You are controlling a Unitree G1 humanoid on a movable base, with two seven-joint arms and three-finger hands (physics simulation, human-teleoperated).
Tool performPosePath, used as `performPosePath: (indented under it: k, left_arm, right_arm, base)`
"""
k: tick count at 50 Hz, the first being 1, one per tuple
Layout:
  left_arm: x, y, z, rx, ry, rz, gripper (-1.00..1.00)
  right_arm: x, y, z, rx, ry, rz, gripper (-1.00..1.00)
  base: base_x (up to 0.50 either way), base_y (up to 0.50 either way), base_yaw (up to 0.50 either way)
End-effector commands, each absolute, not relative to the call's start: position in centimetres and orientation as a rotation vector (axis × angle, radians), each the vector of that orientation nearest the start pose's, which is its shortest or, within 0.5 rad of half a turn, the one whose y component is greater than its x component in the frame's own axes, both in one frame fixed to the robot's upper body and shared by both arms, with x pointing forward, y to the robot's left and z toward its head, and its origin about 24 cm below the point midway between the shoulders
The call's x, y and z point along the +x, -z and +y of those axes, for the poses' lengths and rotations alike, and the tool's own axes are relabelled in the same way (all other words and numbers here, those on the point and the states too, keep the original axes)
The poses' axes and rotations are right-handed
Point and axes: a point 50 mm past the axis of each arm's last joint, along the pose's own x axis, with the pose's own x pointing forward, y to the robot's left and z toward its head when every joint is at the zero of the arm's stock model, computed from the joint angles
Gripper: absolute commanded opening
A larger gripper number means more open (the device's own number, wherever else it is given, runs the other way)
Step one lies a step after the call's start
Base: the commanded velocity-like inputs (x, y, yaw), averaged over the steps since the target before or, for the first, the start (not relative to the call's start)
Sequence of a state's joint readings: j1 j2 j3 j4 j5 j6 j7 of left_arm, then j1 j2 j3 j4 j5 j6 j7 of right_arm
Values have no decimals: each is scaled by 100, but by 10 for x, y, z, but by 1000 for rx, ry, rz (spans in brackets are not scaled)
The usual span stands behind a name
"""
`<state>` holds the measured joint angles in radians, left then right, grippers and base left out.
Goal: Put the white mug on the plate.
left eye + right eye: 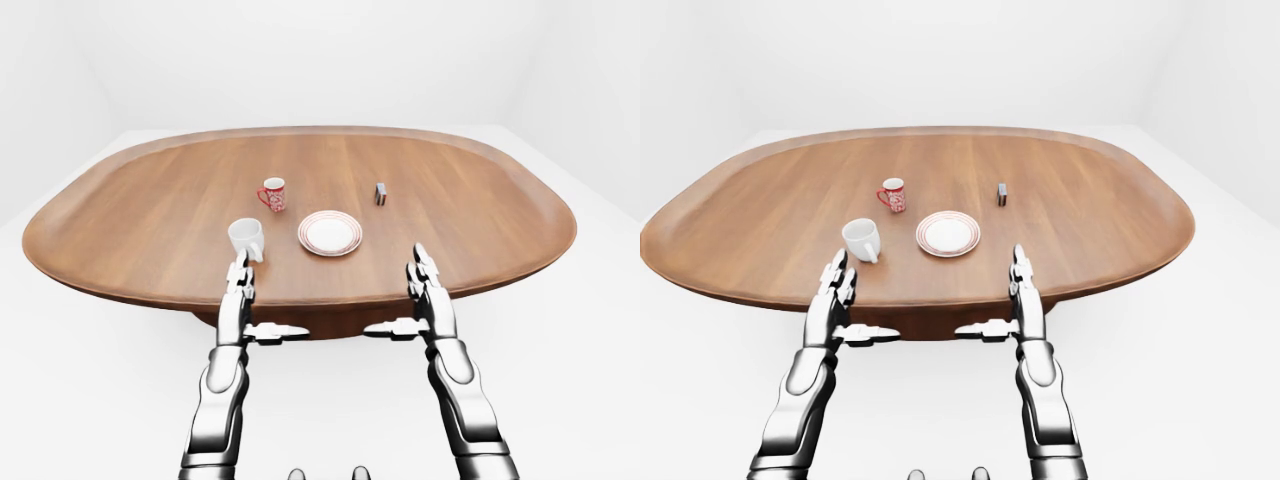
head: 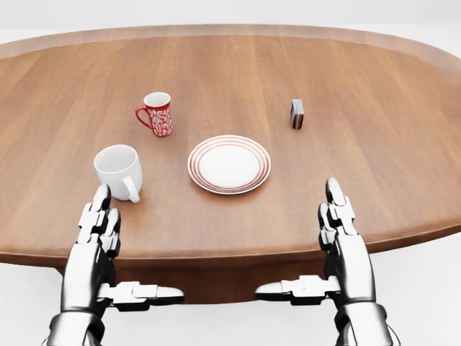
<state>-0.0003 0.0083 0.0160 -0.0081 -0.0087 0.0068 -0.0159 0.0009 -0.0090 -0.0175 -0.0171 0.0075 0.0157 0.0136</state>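
We judge the reach is just starting: our left hand (image 2: 97, 231) and right hand (image 2: 342, 231) hover spread and empty; next, grasp the white mug (image 2: 119, 171) beside the plate (image 2: 229, 164).

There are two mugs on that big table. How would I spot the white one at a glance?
Start at the oval wooden table and find the red-ringed plate near its middle. In the head view the white mug stands upright just left of it, above the robot's left hand. It is plain white, while the mug beyond it is red-patterned.
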Motion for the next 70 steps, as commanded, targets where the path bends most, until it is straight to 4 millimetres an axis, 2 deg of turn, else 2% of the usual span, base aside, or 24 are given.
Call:
performPosePath:
  k: [1,7,10,14,15,16,18,20,21,23,25,28,31,34,40,41,43,70]
  left_arm:
    - [254,-48,162,-4,-1,-9,100]
    - [256,-50,168,-10,-17,-13,100]
    - [255,-54,171,-10,-24,-21,100]
    - [256,-75,191,-6,-89,-85,100]
    - [255,-83,195,-9,-105,-120,100]
    - [253,-97,204,-3,-133,-178,100]
    - [249,-110,212,2,-159,-235,100]
    - [240,-127,219,56,-181,-304,100]
    - [230,-143,231,28,-244,-381,100]
    - [215,-167,242,-49,-272,-506,100]
    - [207,-178,246,-18,-291,-557,100]
    - [186,-207,256,-25,-340,-707,100]
    - [176,-218,265,-44,-392,-772,100]
    - [158,-232,277,-121,-456,-862,100]
    - [159,-231,277,-134,-451,-849,100]
    - [163,-226,272,-135,-435,-825,100]
    - [162,-227,270,-135,-429,-830,100]
    - [164,-227,269,-135,-426,-830,100]
  right_arm:
    - [253,-51,-164,-5,15,-6,100]
    - [253,-53,-165,-3,17,-8,100]
    - [254,-64,-168,-6,26,-42,100]
    - [250,-95,-180,-10,58,-177,100]
    - [246,-107,-183,-14,68,-225,100]
    - [239,-129,-193,-17,98,-323,100]
    - [230,-148,-202,-24,124,-410,100]
    - [215,-171,-213,-37,166,-520,100]
    - [202,-187,-220,-34,191,-602,100]
    - [187,-204,-226,-49,209,-689,100]
    - [177,-216,-229,-49,223,-756,100]
    - [152,-241,-236,-75,255,-906,100]
    - [145,-246,-240,-75,268,-940,100]
    - [145,-242,-242,-78,277,-915,100]
    - [146,-242,-240,-85,275,-910,100]
    - [155,-234,-234,-116,239,-851,100]
    - [157,-233,-233,-124,237,-845,100]
    - [159,-228,-233,-126,239,-823,100]
  base:
    - [0,0,0]
    - [0,0,0]
    - [0,0,0]
    - [0,0,0]
    - [0,0,0]
    - [0,0,0]
    - [0,0,0]
    - [0,0,0]
    - [0,0,0]
    - [0,0,0]
    - [0,0,0]
    - [0,0,0]
    - [0,0,0]
    - [0,0,0]
    - [0,0,0]
    - [4,50,0]
    - [4,50,0]
    - [4,47,0]
